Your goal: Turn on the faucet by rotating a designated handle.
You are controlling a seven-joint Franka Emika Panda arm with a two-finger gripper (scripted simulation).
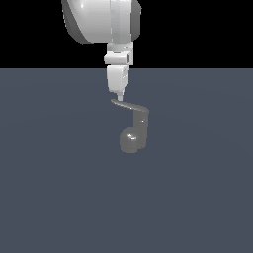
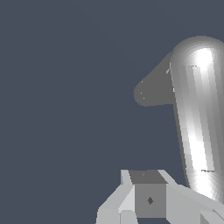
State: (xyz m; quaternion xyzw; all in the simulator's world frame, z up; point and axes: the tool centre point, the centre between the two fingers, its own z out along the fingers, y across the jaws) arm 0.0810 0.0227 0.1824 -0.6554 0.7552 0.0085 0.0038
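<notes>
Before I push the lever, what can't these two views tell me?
- Exterior view: whether the white pincer touches the thin grey lever handle; its tip looks shut, seen edge-on and small.
- Wrist view: the glossy grey metal faucet is cut off by the frame edge; the pincer's fingertips show at the bottom.

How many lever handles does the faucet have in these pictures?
1. The faucet has a single handle, projecting from the column's top toward the exterior view's left, right under the gripper. No second handle shows, though the column's far side is hidden.
</notes>
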